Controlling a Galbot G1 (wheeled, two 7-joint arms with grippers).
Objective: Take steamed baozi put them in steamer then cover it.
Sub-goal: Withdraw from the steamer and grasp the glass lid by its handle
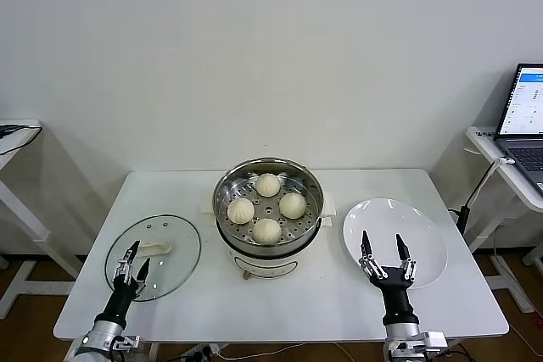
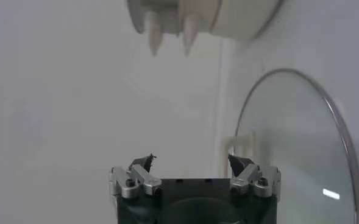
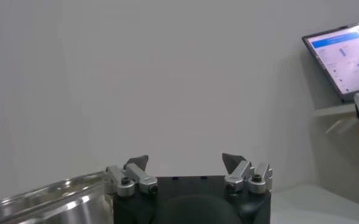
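From the head camera, the left gripper (image 1: 133,260) hangs over the near part of the cover (image 1: 153,257), its fingers spread wide and empty, the lid's white handle (image 1: 154,249) just beyond and to the right of its tips. Farther right of it, at the middle of the white table (image 1: 280,311), stands the steamer (image 1: 269,209) with the four steamed baozi (image 1: 267,207) already on its perforated tray, uncovered. The right gripper (image 1: 385,256) hovers over the near edge of the white plate (image 1: 396,242), jaws wide and holding nothing; the steamer lies well to its left, and a laptop (image 1: 526,116) sits on a side stand far to its right. In the left wrist view, the gripper's fingers (image 2: 144,163) stand wide apart, with the glass cover (image 2: 295,152) beside one finger and the steamer's white base farther ahead. In the right wrist view, the open fingers (image 3: 136,162) frame a bare wall, the steamer's shiny rim (image 3: 42,201) beside them and the laptop screen (image 3: 344,58) off on the other side.
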